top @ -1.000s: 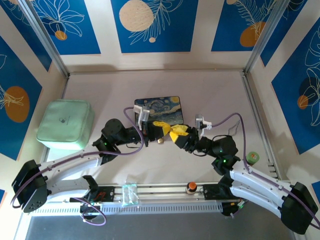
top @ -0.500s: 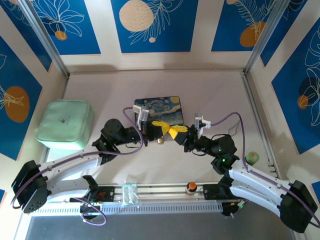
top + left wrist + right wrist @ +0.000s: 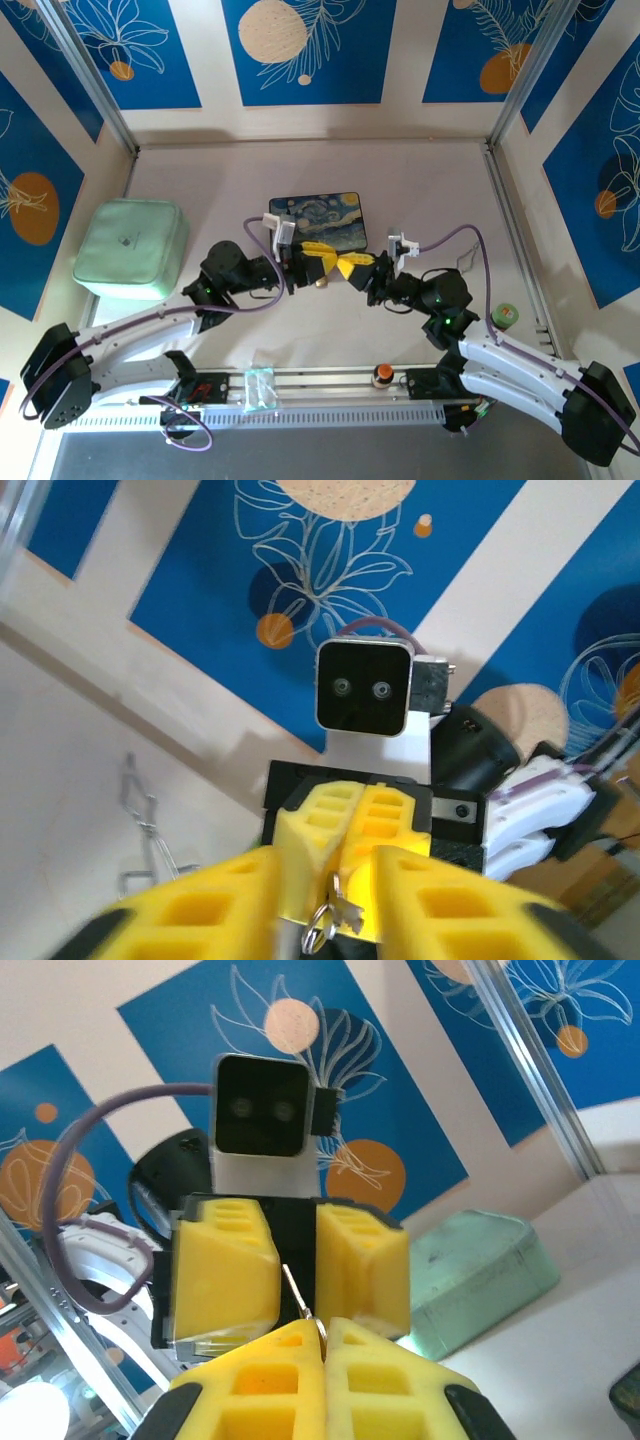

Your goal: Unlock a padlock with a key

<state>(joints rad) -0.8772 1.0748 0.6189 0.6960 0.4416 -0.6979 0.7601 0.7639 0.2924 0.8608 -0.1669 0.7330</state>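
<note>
Both grippers meet nose to nose above the table's middle. My right gripper (image 3: 352, 267) is shut on the key (image 3: 347, 904), a small silvery piece with a wire ring hanging from it. In the right wrist view the thin key (image 3: 297, 1292) sticks out from my right gripper (image 3: 323, 1348) into the gap of the left one. My left gripper (image 3: 320, 255) stands open around the key, its yellow fingers (image 3: 225, 1270) apart and off the metal. The padlock (image 3: 320, 283), a tiny brass block, lies on the table just below the two grippers.
A dark painted box (image 3: 318, 215) lies just behind the grippers. A pale green case (image 3: 132, 248) sits at the left. An orange-topped knob (image 3: 382, 375) stands on the front rail, and a green roll (image 3: 507, 314) lies at the right. Wire loops (image 3: 140, 810) lie on the table.
The right gripper has shut on the key. The left gripper, shut before, has opened and let go of it. Both arms stayed near the middle.
</note>
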